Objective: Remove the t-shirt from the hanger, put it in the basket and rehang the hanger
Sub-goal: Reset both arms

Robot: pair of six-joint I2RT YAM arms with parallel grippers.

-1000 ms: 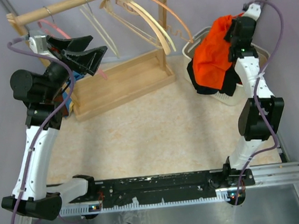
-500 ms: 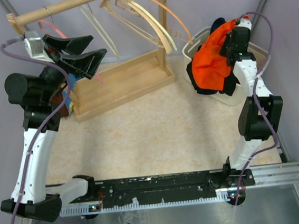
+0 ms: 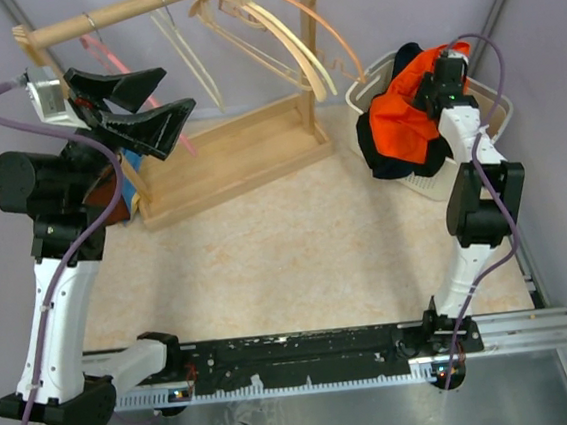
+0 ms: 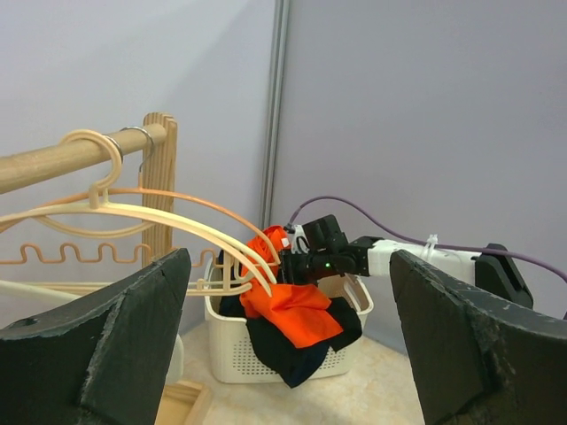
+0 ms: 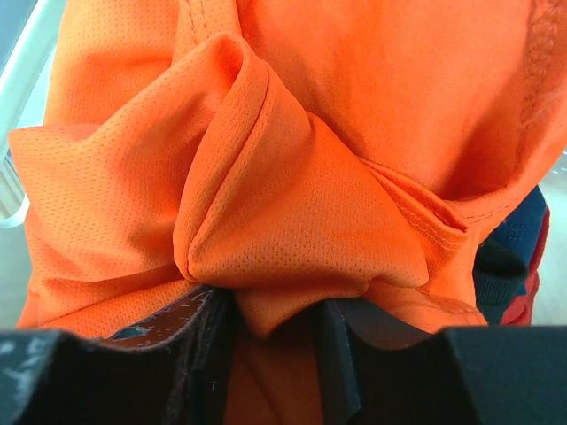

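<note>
t-shirt (image 3: 400,121): orange, off the hangers (image 3: 266,33), heaped on the white basket (image 3: 367,84) at the far right of the worktop. It lies over dark clothes (image 3: 389,162), and part of it droops past the near rim.
hangers: on the wooden rail (image 3: 124,12), all bare as far as I can see.
right tool (image 3: 442,87): over the basket. In the wrist view a fold of the shirt sits between its fingers (image 5: 204,354), which are a little apart with cloth filling the gap. I can't tell if it's pinching or loose.
left tool (image 3: 173,90): spread wide, nothing in it, raised near the rail's left end, well apart from the shirt.
step: my read is letting go of the shirt into the basket; the removal itself looks done.
how: I'd spread the right tool fully before any lift, then go straight up. I'd check in the wrist view that the fold drops free of both fingers.
risk: mesh fabric could catch on a finger and get dragged back out, and with that overhang a tug may slide the pile off the rim.
</note>
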